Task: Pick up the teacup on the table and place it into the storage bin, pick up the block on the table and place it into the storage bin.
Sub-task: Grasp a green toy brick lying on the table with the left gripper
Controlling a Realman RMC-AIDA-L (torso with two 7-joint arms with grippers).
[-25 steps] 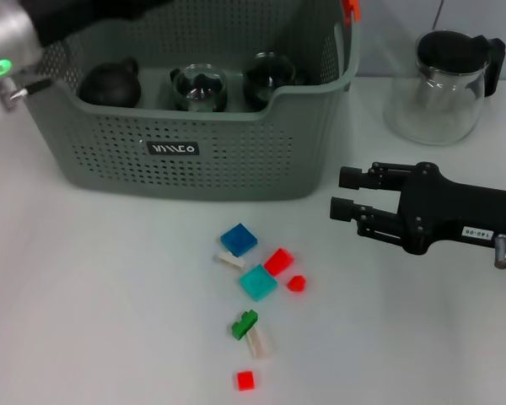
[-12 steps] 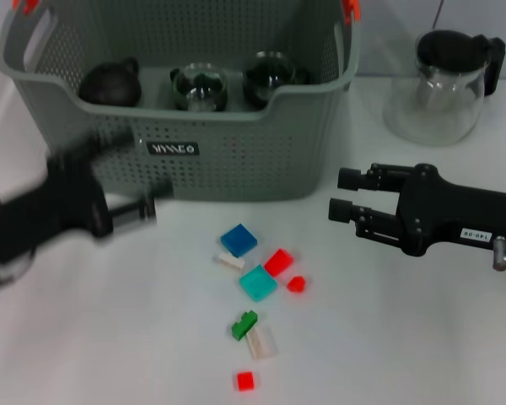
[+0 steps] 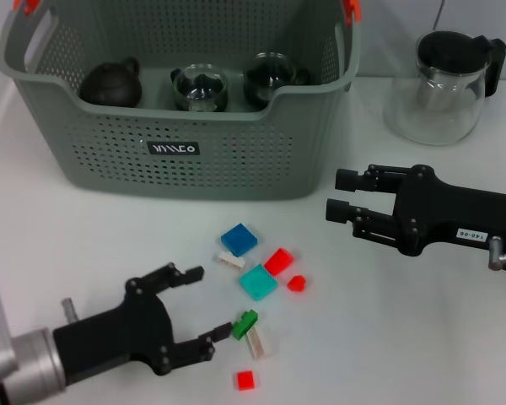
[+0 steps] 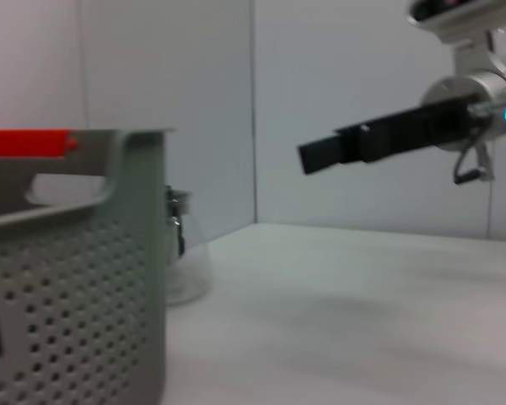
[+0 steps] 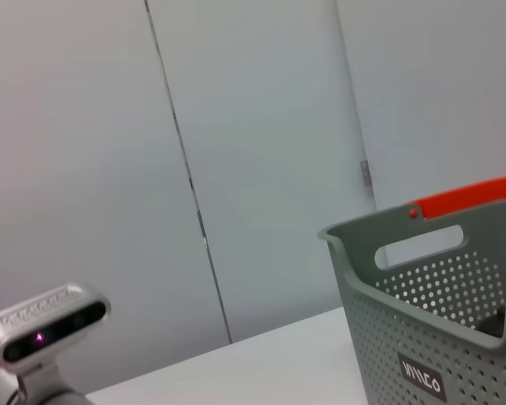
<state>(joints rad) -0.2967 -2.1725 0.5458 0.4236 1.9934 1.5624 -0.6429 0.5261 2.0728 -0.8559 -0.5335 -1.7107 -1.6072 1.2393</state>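
Low over the table at the robot's near left, left gripper (image 3: pixel 194 312) sits w/ fingers spread apart, nothing between them; its lower fingertip is just beside the green block (image 3: pixel 244 324), which lies tilted against a whitish block (image 3: pixel 257 343). Other blocks scattered close by: small red square (image 3: pixel 244 380), teal tile (image 3: pixel 258 282), blue tile (image 3: pixel 238 240), two red pieces (image 3: pixel 278 261) near the teal one. Beyond them stands the storage bin (image 3: pixel 177 160): grey-green perforated plastic, cut-out handles, orange clips on rim, small black label on front wall. Inside it: dark round teapot (image 3: pixel 110 83) plus two glass teacups (image 3: pixel 200 88) in a row. Right gripper (image 3: pixel 341 194) hovers off to the right of the bin, fingers apart, empty. Glass pitcher (image 3: pixel 443 84) w/ black lid stands behind it, well apart from the bin.
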